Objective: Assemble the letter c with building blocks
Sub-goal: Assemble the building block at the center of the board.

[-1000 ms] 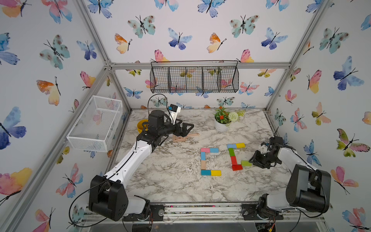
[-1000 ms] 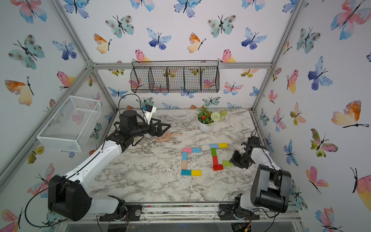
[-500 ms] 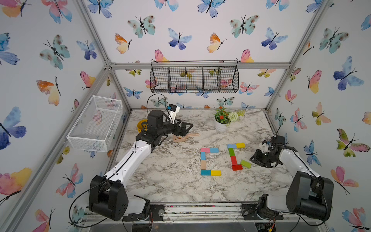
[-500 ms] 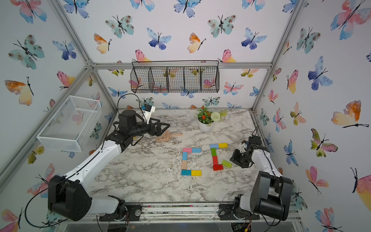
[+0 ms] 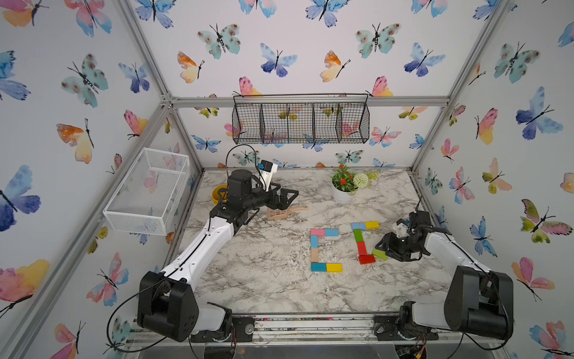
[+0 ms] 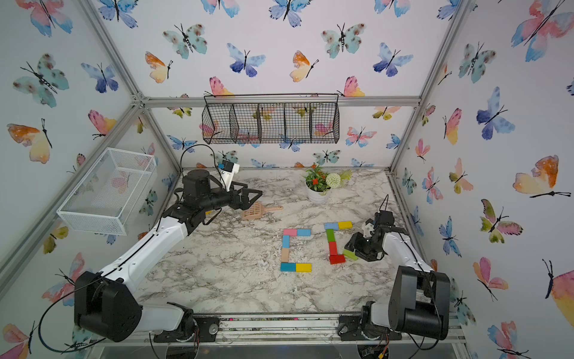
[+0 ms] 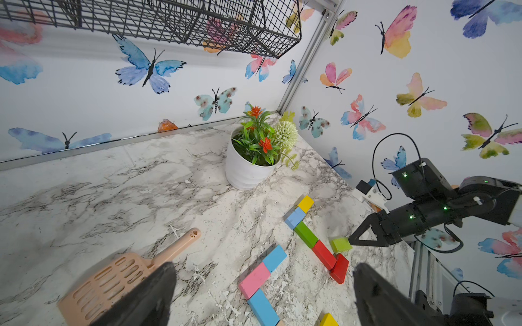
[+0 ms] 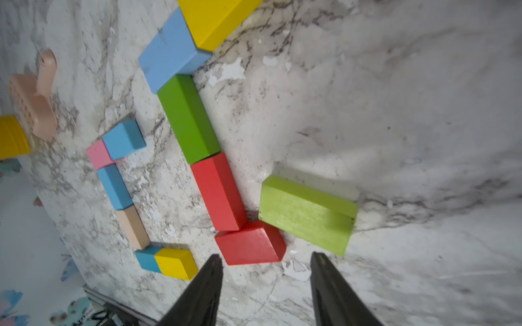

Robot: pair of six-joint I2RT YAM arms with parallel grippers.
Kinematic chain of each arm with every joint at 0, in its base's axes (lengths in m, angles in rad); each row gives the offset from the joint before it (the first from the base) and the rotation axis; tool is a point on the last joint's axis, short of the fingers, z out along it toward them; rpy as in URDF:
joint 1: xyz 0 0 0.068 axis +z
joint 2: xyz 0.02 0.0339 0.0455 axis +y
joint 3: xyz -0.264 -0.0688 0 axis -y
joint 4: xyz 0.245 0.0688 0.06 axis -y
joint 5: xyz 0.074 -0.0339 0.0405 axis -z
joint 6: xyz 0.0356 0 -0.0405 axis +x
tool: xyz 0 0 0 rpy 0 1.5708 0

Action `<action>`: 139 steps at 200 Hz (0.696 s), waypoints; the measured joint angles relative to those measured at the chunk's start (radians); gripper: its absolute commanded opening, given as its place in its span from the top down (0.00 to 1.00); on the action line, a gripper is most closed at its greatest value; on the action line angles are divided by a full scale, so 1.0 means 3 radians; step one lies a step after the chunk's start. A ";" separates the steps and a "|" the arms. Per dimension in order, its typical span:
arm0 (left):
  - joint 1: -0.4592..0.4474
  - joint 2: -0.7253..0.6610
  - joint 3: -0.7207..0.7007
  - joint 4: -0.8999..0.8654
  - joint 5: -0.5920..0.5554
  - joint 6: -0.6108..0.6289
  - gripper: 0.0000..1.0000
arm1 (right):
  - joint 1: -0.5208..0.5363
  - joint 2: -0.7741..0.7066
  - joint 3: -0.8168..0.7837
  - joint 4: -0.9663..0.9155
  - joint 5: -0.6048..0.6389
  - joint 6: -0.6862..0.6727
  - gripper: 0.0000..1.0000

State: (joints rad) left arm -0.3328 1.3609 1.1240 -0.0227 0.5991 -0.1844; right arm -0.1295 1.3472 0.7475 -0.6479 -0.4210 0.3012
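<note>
Two C-shaped rows of building blocks lie on the marble table. The left one runs from a pink block (image 5: 317,232) through a tan one (image 5: 314,255) to a yellow one (image 5: 334,267). The right one has a green block (image 5: 358,235) and a red block (image 8: 219,192) in line, ending at a second red block (image 8: 250,242). A light green block (image 8: 306,214) lies askew beside that second red block. My right gripper (image 8: 267,256) hovers just short of those two blocks, open and empty. My left gripper (image 5: 293,195) hangs open over the tan scoop.
A tan slotted scoop (image 5: 281,213) lies at the back left, near a yellow object (image 5: 217,192). A white pot with flowers (image 5: 341,194) stands at the back. A white wire basket (image 5: 146,189) juts from the left wall and a black wire basket (image 5: 299,119) hangs at the back.
My right gripper's jaws have widened and the light green block now lies free beside the red one. The left arm has barely moved.
</note>
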 measured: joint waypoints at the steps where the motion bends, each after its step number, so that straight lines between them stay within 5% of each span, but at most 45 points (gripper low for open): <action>1: 0.0000 0.0000 0.0000 0.0001 0.0001 -0.0001 0.02 | 0.0000 -0.0005 -0.0003 0.0003 0.0006 0.0011 0.38; 24: 0.0000 0.0000 0.0000 0.0011 0.0022 -0.0009 0.02 | 0.0022 -0.0075 -0.0047 0.0031 0.0135 0.0104 0.37; 93: 0.0015 0.0000 0.0000 0.0013 0.0032 -0.0025 0.02 | 0.0211 -0.0121 -0.0109 0.0258 0.0064 0.0340 0.66; 139: 0.0019 0.0000 0.0000 0.0013 0.0031 -0.0037 0.02 | 0.0304 -0.0003 -0.0114 0.0467 -0.0113 0.0445 0.75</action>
State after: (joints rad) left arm -0.3271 1.3609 1.1240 -0.0189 0.6083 -0.1955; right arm -0.0383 1.3464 0.7132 -0.5079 -0.4549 0.4347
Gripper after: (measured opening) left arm 0.984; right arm 0.282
